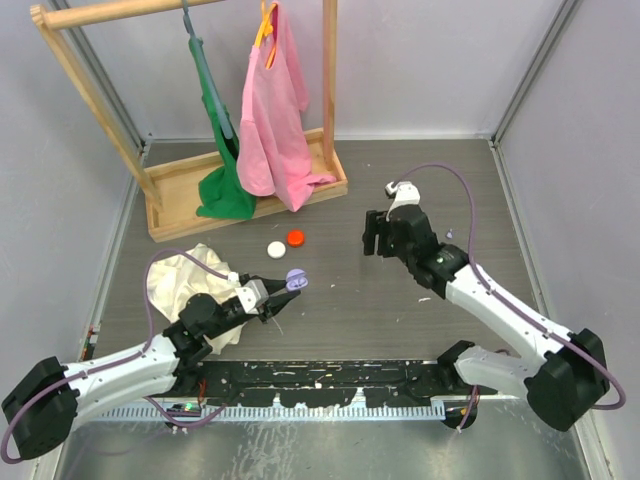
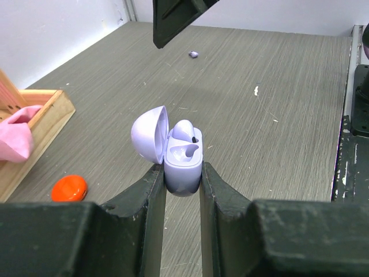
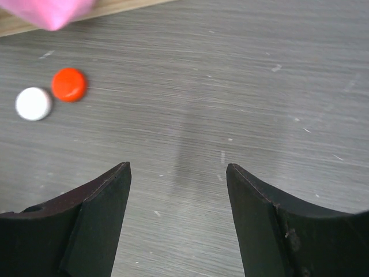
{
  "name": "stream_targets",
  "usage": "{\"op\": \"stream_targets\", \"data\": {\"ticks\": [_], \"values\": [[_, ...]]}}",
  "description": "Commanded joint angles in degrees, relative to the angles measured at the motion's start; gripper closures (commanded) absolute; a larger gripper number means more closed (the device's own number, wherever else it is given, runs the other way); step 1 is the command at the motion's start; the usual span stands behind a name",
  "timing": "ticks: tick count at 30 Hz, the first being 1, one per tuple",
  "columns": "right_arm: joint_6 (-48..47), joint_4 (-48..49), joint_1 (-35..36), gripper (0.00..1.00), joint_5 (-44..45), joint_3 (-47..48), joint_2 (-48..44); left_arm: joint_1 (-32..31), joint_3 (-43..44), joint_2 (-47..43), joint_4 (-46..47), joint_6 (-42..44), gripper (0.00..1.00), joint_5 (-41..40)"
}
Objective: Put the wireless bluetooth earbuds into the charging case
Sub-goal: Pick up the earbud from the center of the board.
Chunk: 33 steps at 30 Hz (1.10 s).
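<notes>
Your left gripper (image 2: 182, 173) was clamped on case (image 2: 183, 164), lid (image 2: 149, 134) open, one earbud (image 2: 183, 130) seated; right gripper (image 3: 179, 173) stood apart, empty. Next you needed second earbud, possibly far speck (image 2: 194, 54).

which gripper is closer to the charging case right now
Left. The left gripper is shut on the charging case, gripping its base from both sides. The right gripper hangs open well off to the case's right, holding nothing.
</notes>
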Motion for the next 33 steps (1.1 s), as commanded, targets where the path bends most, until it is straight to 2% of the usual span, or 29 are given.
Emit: {"op": "stream_targets", "data": {"ticks": [1, 8, 16, 23, 33], "values": [[0.98, -6.37, -6.83, 0.27, -1.65, 4.84, 3.29, -0.13, 2.42, -0.87, 2.23, 0.22, 1.0, -1.14], [-2.52, -9.81, -19.54, 0.29, -1.68, 8.98, 11.21, -0.1, 2.61, -1.21, 1.86, 0.01, 1.0, -0.79], [-4.24, -7.39, -32.41, 0.34, -4.48, 12.14, 18.94, -0.17, 2.58, -1.59, 1.84, -0.26, 1.0, -0.44], [-4.74, -5.98, -40.24, 0.4, -7.56, 16.88, 26.91, -0.09, 2.65, -1.98, 1.5, -0.33, 1.0, -0.35], [-5.29, -6.12, -45.64, 0.53, -10.76, 22.93, 38.5, -0.13, 2.88, -1.21, 1.45, -0.39, 1.0, 0.05]]}}
